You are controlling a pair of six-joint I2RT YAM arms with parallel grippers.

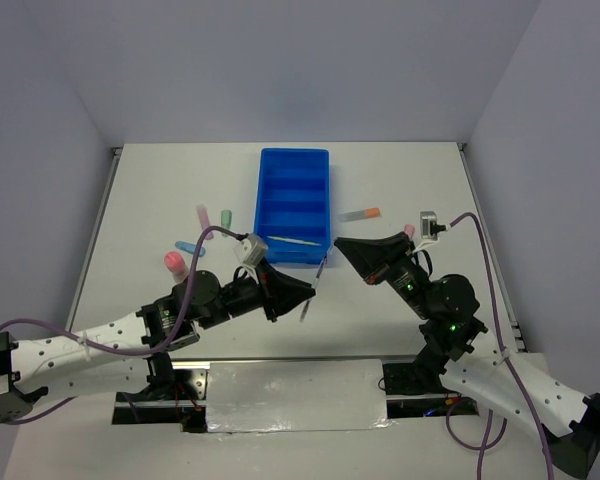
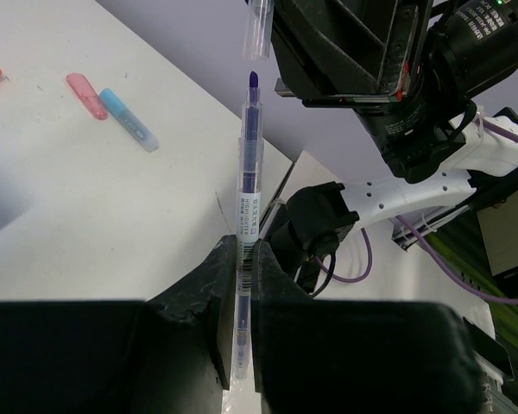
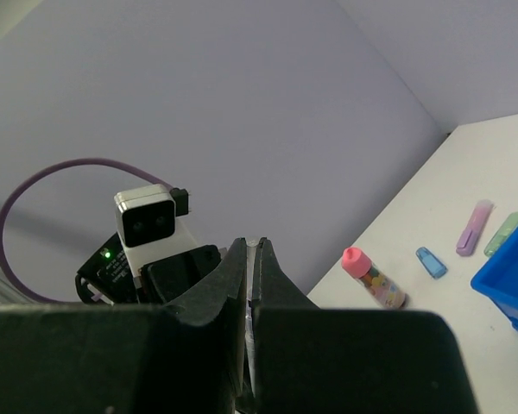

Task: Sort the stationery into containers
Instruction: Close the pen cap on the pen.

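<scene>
Tray: a blue tray (image 1: 264, 200) is lying lengthwise in the middle of the table (image 1: 420, 180), reaching away from the arms, with cross walls dividing it into four compartments.
Nearest compartment: a thin yellow stick (image 1: 292, 241) is lying across it, from one side wall toward the other.
Other three compartments: they are showing bare blue floors in the top view.
Left gripper: the left gripper (image 2: 239, 250) is clenching a pen (image 2: 248, 198) by its lower barrel. It is hovering just in front of the tray's near end, above the table.
Pen: it has a clear barrel with a printed label, and it is pointing its bare purple tip up and away from the fingers, outside the tray.
Clear cap: a clear cap (image 2: 258, 26) is hanging in the air in line with the pen tip and just apart from it.
Right gripper: the right gripper (image 3: 252, 246) is pinching its fingers tight on a thin pale sliver, which looks to be that cap. It is hovering by the tray's near right corner (image 1: 338, 243).
Left of the tray: a pink marker (image 1: 202, 215) and a green marker (image 1: 226, 217) are lying side by side on the table. A blue marker (image 1: 185, 246) and a pink-capped tube (image 1: 175, 263) are sitting nearer the arms.
Right of the tray: an orange-grey marker (image 1: 361, 213) is lying on the table. The left wrist view is also showing a pink piece (image 2: 86, 95) and a blue piece (image 2: 128, 119) there, almost touching side by side.
</scene>
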